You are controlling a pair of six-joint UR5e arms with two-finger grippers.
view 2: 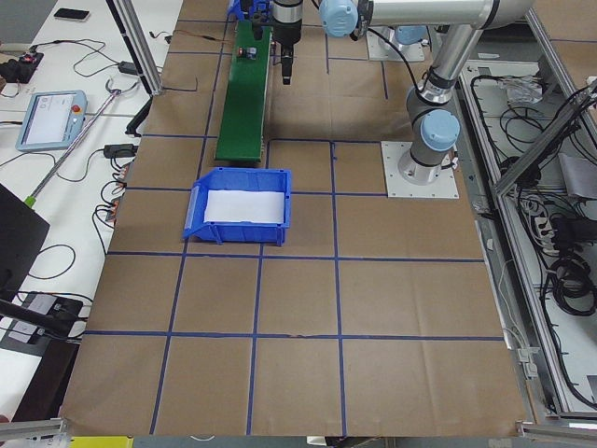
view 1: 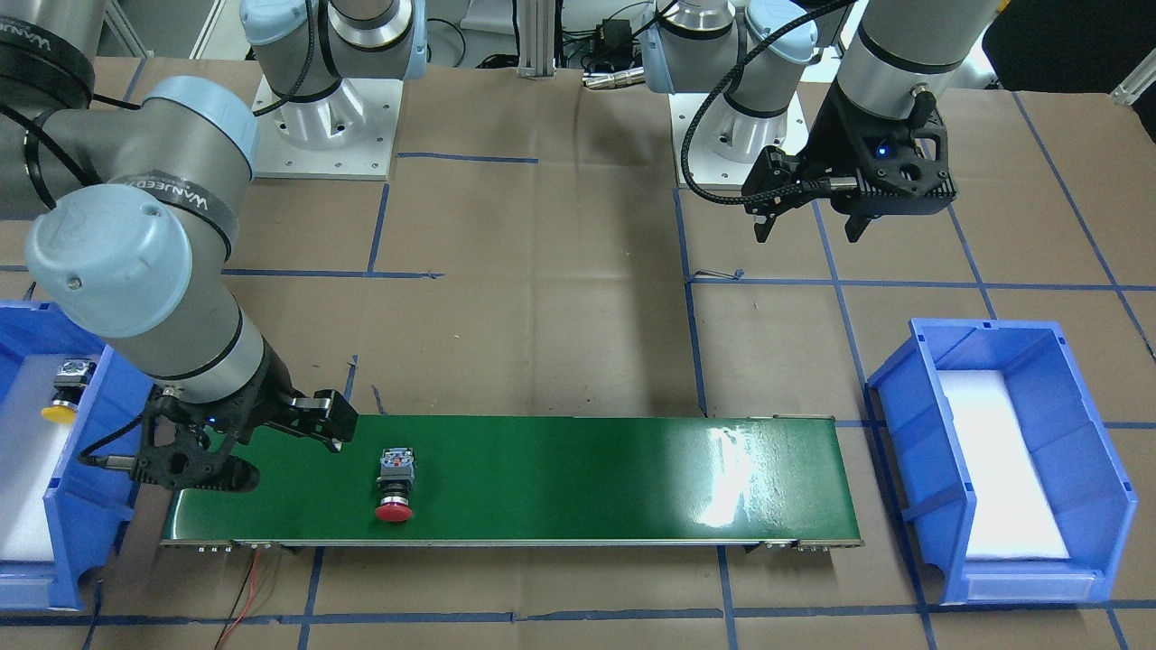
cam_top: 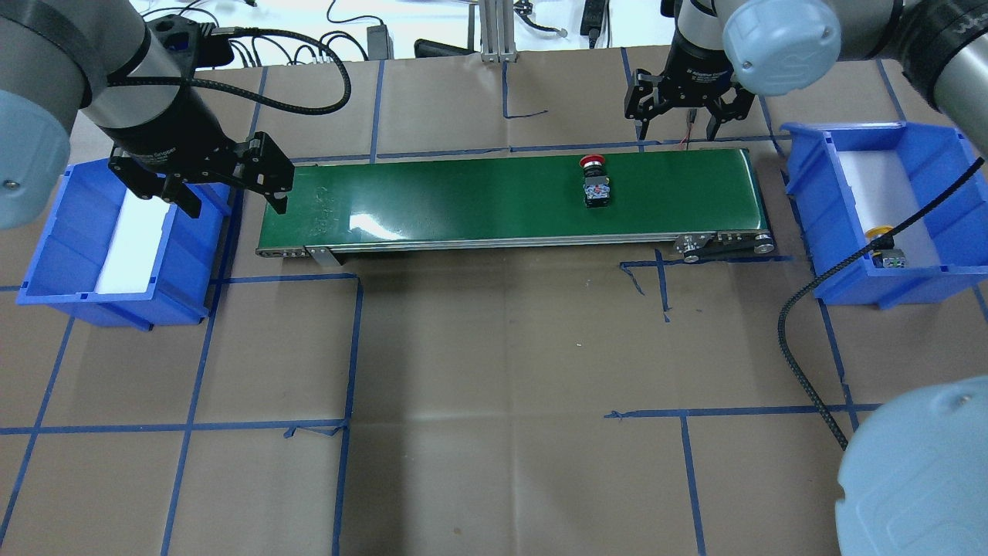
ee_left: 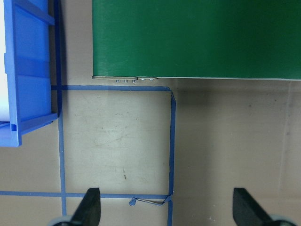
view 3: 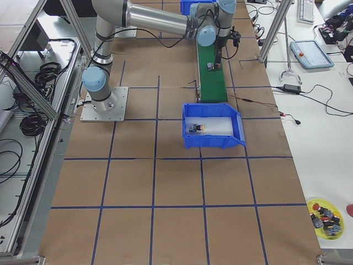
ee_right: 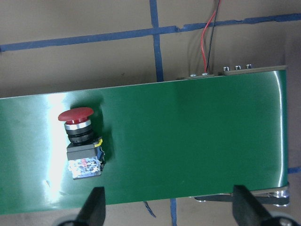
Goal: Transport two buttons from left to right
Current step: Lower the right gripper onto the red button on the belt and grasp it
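**Overhead exterior: red button on the belt, yellow button in the bin at frame right**

Overhead exterior view shows the red-capped button lying on its side on the green conveyor belt, in the belt's right part, with its cap towards the top of the frame. The right gripper hangs over the belt's upper edge, to the upper right of that button and apart from it. Its jaws are spread and hold nothing.

In the right wrist view the red-capped button sits in the left half of the frame. It is above the left fingertip rather than in the gap between the two fingers.

The yellow-capped button rests on the white liner of the blue bin at frame right, partly hidden behind a black cable.

The left gripper hovers between the belt's left end and the other blue bin, its jaws wide apart and empty. Its wrist view shows only brown paper and blue tape between its fingertips.
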